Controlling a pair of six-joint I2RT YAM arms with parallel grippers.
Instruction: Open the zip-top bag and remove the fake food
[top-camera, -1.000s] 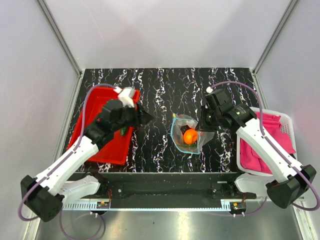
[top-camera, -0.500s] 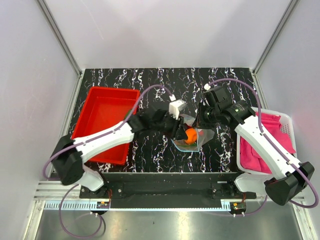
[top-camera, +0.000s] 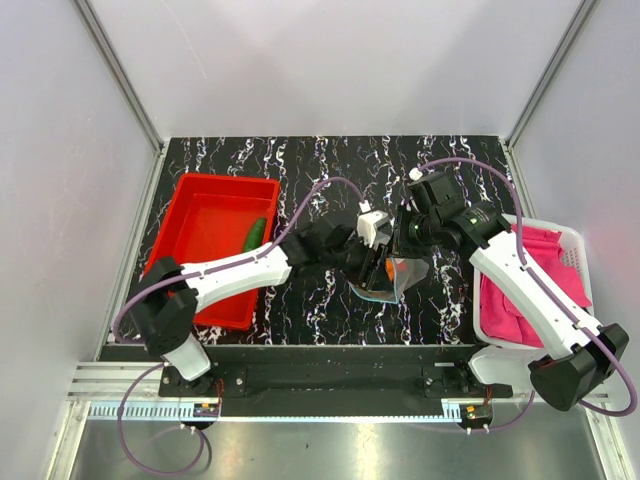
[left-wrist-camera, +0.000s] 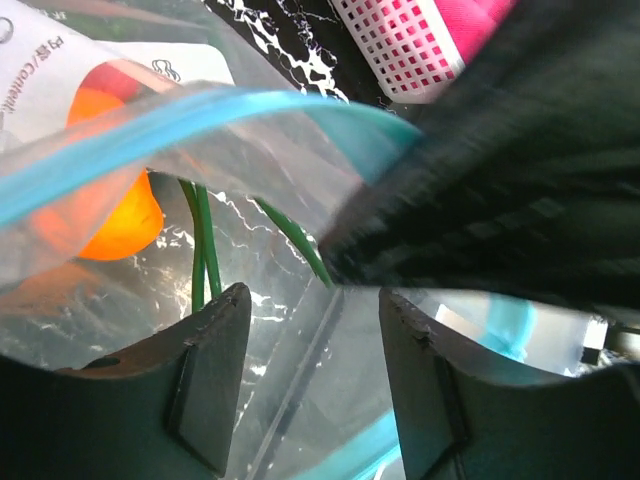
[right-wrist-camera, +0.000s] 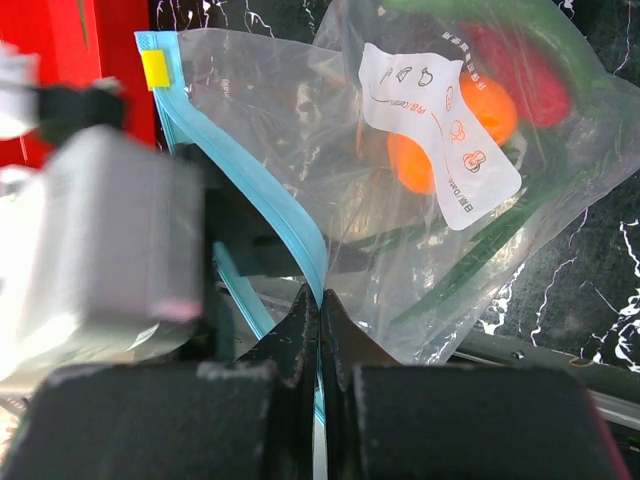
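The clear zip-top bag (top-camera: 378, 290) lies at the table's centre, its teal zip strip (right-wrist-camera: 290, 215) parted. My right gripper (top-camera: 405, 246) (right-wrist-camera: 320, 297) is shut on that strip and holds one lip up. My left gripper (top-camera: 375, 262) (left-wrist-camera: 312, 295) stands open at the bag's mouth, with only clear plastic between its fingers (left-wrist-camera: 215, 370). Fake food sits inside the bag: an orange fruit (left-wrist-camera: 110, 215) (right-wrist-camera: 440, 140), green onion stems (left-wrist-camera: 200, 250) and a red chili (right-wrist-camera: 520, 70). A dark green cucumber (top-camera: 253, 235) lies in the red tray (top-camera: 215, 210).
The red tray fills the left of the table. A white basket (top-camera: 573, 240) with a pink cloth (top-camera: 530, 285) stands at the right edge, close to my right arm. Both arms crowd the table's centre over the bag.
My left arm has swung from over the red tray to the bag's mouth at the centre. A cucumber now shows in the tray. My right gripper has stayed on the zip strip.
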